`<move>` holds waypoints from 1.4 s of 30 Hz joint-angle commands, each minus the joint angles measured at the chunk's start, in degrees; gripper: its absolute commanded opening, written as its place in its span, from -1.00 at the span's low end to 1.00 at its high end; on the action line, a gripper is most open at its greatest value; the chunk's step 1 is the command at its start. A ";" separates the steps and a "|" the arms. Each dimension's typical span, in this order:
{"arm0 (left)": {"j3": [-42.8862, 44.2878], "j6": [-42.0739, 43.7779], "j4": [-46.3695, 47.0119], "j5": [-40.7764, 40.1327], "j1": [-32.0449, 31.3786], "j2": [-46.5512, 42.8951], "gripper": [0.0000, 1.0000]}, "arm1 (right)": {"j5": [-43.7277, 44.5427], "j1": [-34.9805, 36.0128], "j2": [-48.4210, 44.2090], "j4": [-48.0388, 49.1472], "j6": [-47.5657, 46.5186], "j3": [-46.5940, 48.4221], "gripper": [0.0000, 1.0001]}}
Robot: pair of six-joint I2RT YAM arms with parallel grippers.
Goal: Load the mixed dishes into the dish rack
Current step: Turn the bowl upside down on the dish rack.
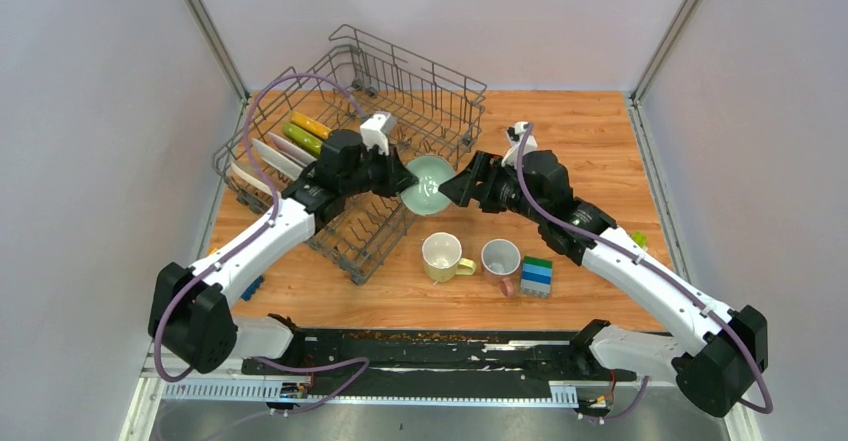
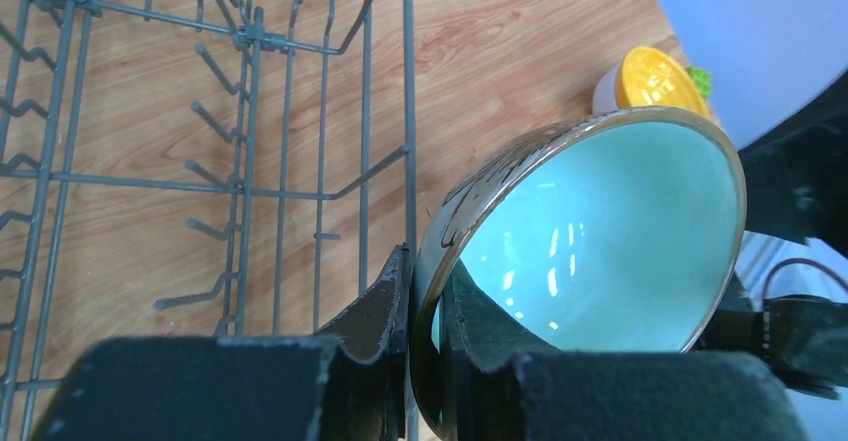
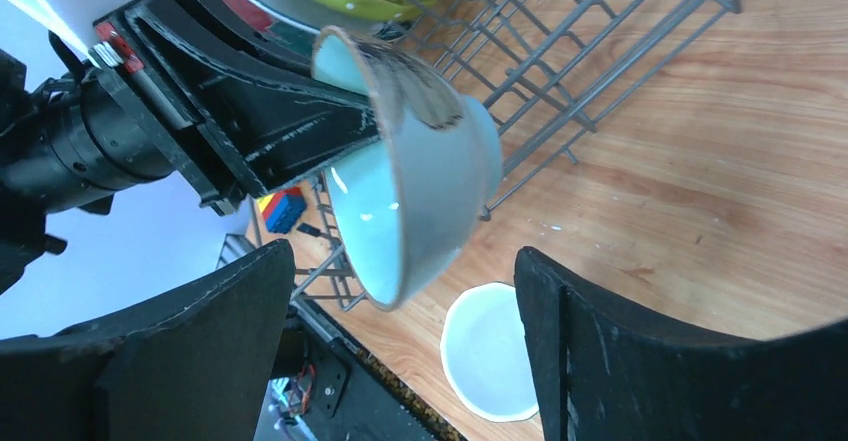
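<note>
My left gripper point(image 1: 398, 179) is shut on the rim of a pale green bowl point(image 1: 428, 185), held tilted in the air at the right edge of the grey wire dish rack point(image 1: 400, 91). In the left wrist view one finger is outside the bowl point(image 2: 600, 241) and one inside, at the gripper point(image 2: 425, 281). My right gripper point(image 1: 452, 187) is open just right of the bowl; in the right wrist view its fingers point(image 3: 400, 261) stand wide apart around the bowl point(image 3: 420, 191) without touching. A pale yellow mug point(image 1: 441, 256) and a pink-handled mug point(image 1: 501, 259) stand on the table.
Several plates point(image 1: 270, 156) stand on edge in the rack's left end, with green point(image 1: 305, 138) and yellow point(image 1: 310, 124) ones. Stacked green-blue blocks point(image 1: 537, 275) sit right of the mugs. A yellow-topped toy point(image 2: 655, 76) lies near the right wall. Rack tines point(image 2: 240, 151) are below my left gripper.
</note>
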 commanded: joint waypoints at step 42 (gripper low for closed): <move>0.81 -13.64 23.96 37.56 12.48 -6.45 -1.00 | -30.63 -4.07 4.02 29.95 3.10 0.51 0.67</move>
